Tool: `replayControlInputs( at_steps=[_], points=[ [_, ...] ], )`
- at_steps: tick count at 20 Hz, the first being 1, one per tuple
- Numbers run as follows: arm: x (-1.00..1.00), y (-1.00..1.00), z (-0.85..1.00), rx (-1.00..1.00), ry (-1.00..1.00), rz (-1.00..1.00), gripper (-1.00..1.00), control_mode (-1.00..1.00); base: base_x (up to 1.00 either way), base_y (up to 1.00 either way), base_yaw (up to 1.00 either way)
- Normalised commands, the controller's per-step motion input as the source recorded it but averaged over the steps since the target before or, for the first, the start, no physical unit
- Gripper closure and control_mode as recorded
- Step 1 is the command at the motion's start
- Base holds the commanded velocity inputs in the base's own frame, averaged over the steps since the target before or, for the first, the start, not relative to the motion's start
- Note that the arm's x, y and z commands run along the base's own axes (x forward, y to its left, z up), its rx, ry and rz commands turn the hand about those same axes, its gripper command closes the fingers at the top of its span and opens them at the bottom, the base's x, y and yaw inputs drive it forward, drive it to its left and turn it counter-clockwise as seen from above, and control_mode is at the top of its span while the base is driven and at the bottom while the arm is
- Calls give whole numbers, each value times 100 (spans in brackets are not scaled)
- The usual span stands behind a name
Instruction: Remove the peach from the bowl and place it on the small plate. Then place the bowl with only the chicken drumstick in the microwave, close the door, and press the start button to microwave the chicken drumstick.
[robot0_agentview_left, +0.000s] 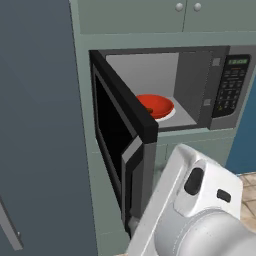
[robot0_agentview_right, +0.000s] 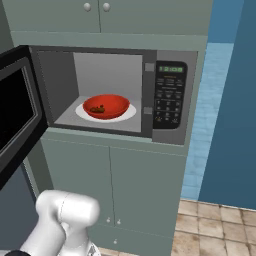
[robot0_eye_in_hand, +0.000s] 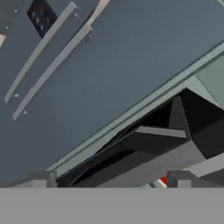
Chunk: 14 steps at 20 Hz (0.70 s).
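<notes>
Inside the microwave (robot0_agentview_right: 170, 95), the red bowl (robot0_agentview_right: 106, 106) sat on the white turntable (robot0_agentview_right: 131, 115) with the chicken drumstick (robot0_agentview_right: 99, 109) in it. Its door (robot0_agentview_left: 122, 145) hung open. The gripper (robot0_eye_in_hand: 111, 179) had its jaws spread wide, holding nothing.

Sage-green cabinets (robot0_agentview_right: 135, 185), blue wall (robot0_agentview_right: 235, 110), tan floor tiles (robot0_agentview_right: 215, 230).

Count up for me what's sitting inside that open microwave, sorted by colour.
Red: 1, the bowl
Dark brown: 1, the chicken drumstick lying in the bowl
White: 1, the round turntable under the bowl
Total: 3
</notes>
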Motion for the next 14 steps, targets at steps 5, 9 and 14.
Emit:
replayControlInputs(
  at_steps=[5,9,14],
  points=[
    [59,100,-42,-30,-2,0,-100,-100,0,0,0],
    [88,92,-48,-23,-4,0,-100,-100,0,0,0],
    [100,25,-60,-13,1,0,-100,-100,0,0,0]
  ],
)
